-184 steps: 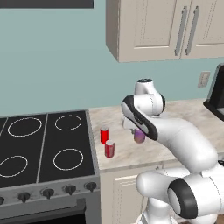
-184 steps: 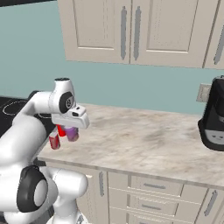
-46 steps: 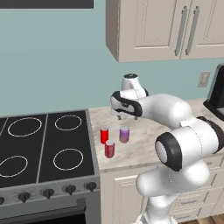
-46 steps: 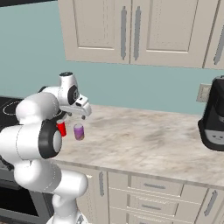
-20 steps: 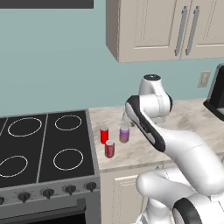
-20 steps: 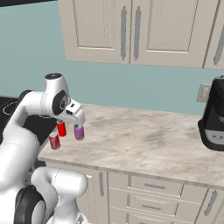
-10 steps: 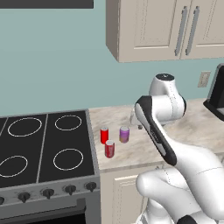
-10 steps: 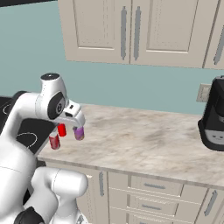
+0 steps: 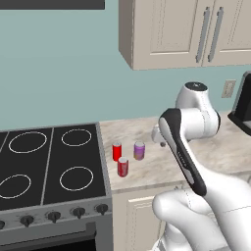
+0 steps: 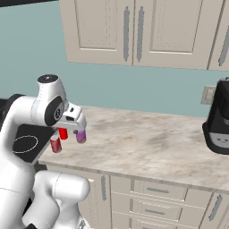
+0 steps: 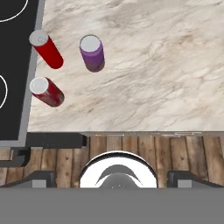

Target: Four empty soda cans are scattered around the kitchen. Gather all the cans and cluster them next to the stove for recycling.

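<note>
jaws wide apart above counter [image 11: 166,65], three cans beside stove [image 9: 49,166] edge

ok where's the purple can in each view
Left base view: purple can on the counter, right of the two red cans.
Right base view: purple can just under the robot's hand.
Hand view: purple can upper left of centre.
Shared landmark: the stove edge beside the cans.

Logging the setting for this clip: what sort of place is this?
A home-style kitchen, rendered rather than filmed. A stove with a black cooktop and a knob row adjoins a beige marbled counter, with cream wall cabinets above and a dark coffee maker at the counter's far end.
</note>
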Tool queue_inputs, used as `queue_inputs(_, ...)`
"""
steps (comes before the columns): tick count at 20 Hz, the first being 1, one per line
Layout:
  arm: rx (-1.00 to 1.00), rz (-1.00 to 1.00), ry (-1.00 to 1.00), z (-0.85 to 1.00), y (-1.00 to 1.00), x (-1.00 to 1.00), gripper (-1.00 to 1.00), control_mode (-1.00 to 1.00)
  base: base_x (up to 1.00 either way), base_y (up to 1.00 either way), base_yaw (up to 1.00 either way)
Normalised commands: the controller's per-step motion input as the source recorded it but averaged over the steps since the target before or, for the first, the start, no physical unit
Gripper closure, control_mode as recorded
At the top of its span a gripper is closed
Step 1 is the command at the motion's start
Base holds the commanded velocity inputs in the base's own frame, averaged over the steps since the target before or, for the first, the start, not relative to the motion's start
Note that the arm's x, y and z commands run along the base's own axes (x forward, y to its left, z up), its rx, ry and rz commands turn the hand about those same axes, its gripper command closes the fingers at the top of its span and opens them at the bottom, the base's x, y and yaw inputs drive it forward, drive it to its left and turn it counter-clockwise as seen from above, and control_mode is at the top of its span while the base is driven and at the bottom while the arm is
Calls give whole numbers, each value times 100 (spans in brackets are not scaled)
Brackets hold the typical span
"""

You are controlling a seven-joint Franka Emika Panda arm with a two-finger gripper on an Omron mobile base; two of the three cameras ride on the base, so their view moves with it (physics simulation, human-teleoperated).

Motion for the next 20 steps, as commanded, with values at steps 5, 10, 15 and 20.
queue_inputs(5, -1, 7, -2, 11, 0, -12, -100, -100, 0, 0, 0)
queue_inputs(10, -1, 7, -1, 3, 0, -10, -100, -100, 0, 0, 0)
queue_inputs(15, 0, 1, 0, 1, 0, -4, -100, 100, -28, -2, 3)
queue_inputs(20, 0, 0, 0, 0, 0, 0, -100, 100, -49, -1, -8)
